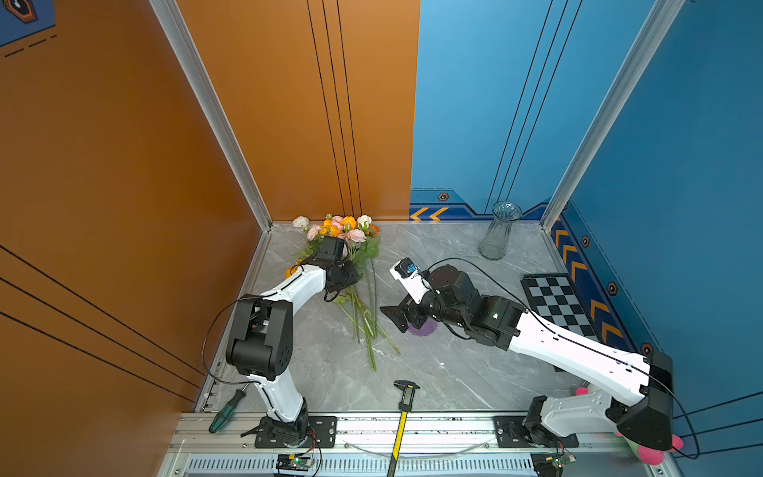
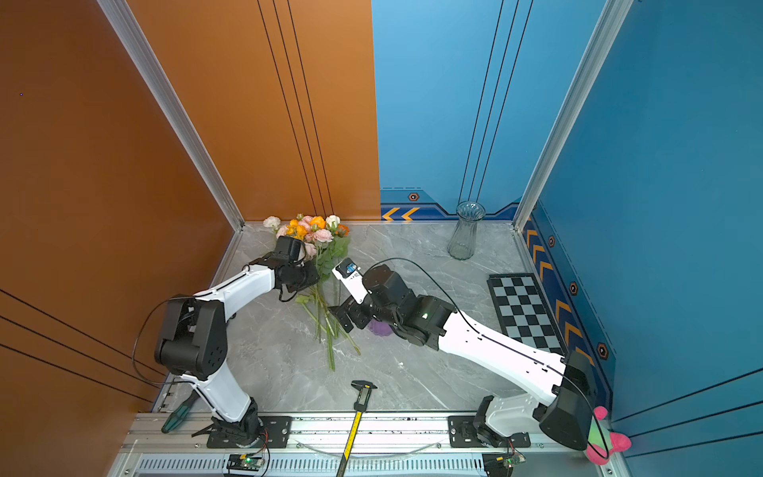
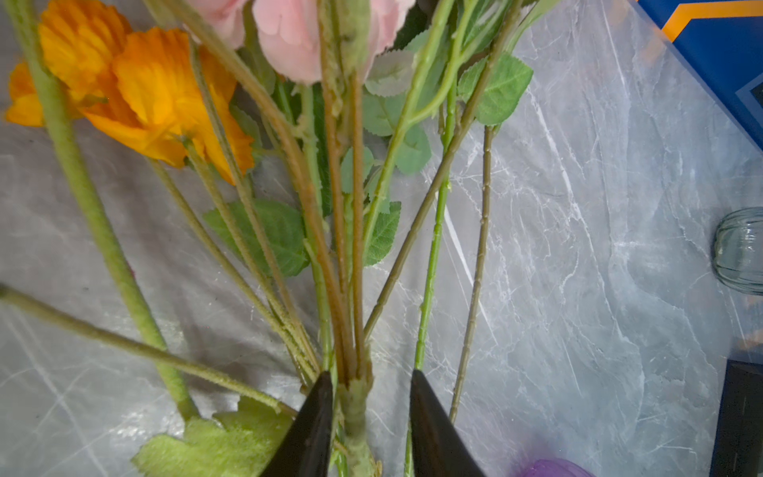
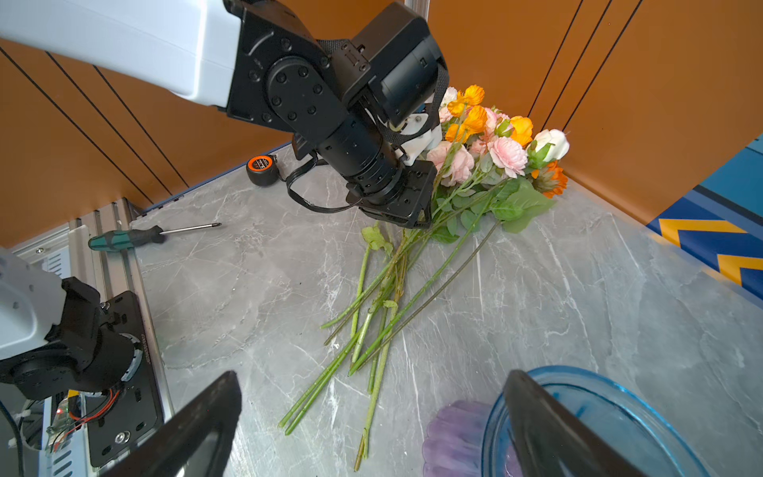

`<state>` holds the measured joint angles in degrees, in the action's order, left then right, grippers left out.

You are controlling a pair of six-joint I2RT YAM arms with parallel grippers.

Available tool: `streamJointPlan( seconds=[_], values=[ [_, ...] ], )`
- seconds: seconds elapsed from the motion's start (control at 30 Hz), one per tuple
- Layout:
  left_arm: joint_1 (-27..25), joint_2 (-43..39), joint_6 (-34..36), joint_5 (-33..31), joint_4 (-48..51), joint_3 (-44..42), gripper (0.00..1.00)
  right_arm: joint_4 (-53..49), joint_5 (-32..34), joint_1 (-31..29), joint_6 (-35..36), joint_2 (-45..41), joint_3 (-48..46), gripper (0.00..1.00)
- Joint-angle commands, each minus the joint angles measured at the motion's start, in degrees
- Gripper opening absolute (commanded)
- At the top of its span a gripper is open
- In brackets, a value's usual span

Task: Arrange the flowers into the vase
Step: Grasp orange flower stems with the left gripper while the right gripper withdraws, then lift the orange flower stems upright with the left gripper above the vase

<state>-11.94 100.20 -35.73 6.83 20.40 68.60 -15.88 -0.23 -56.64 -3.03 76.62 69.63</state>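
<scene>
The flowers (image 1: 347, 231) (image 2: 316, 231) lie in a bunch at the back left of the marble table, with pink, orange and white blooms against the orange wall and green stems fanning toward the middle. My left gripper (image 3: 371, 380) (image 4: 408, 214) reaches down into the bunch just below the leaves and is part open around a few stems (image 3: 349, 289); the rest lie loose beside its fingers. In both top views its fingertips are hidden under the wrist. The clear ribbed glass vase (image 1: 499, 231) (image 2: 466, 231) (image 3: 739, 252) stands upright and empty at the back right. My right gripper (image 4: 371, 380) (image 1: 396, 320) hovers open near the stem ends, holding nothing.
A purple scalloped dish (image 4: 454, 437) and a blue glass bowl (image 4: 598, 413) sit under my right gripper. A caliper (image 1: 406, 396) with a yellow beam lies at the front edge, a screwdriver (image 1: 227, 411) at front left, a checkerboard (image 1: 557, 301) at right, and a tape measure (image 4: 260, 169) by the left wall.
</scene>
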Motion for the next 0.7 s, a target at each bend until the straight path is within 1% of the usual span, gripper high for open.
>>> streamJointPlan(
  seconds=[0.0,0.07,0.2,0.3,0.4,0.43,0.53,0.6,0.67],
  values=[
    [-0.94,0.61,-0.76,-1.10,-0.02,-0.04,0.33,1.94,0.07,-0.14,-1.18,-1.55,-0.83,1.00],
    [-1.21,0.78,-0.77,-1.29,-0.07,-0.35,0.31,2.04,-0.42,-0.14,-0.87,-1.61,-0.90,1.00],
    [-1.35,1.46,-1.68,-0.92,-0.19,-0.66,0.23,1.82,-1.89,0.13,1.06,-0.54,-0.43,1.00],
    [-1.45,1.34,-1.72,-1.16,-0.06,-0.80,0.19,1.61,-5.50,1.29,3.61,0.07,0.25,1.00],
    [-1.50,1.76,-2.32,-1.90,-0.05,-0.67,0.19,1.82,-11.10,3.01,7.05,0.89,0.49,1.00],
    [-1.57,2.14,-2.69,-1.91,-0.08,-0.65,0.21,2.02,-12.14,3.26,8.56,1.15,0.21,1.00],
    [-1.97,3.14,-4.01,-2.23,-0.10,-0.32,0.20,4.18,-13.88,3.34,12.14,1.76,-1.62,1.00],
    [-2.53,3.42,-4.53,-2.99,-0.08,0.13,0.14,5.93,-14.38,3.31,12.89,1.86,-3.10,1.00],
    [-3.10,2.86,-5.12,-3.05,-0.10,0.60,0.03,8.21,-15.30,3.38,12.87,1.37,-4.73,1.00]
  ],
)
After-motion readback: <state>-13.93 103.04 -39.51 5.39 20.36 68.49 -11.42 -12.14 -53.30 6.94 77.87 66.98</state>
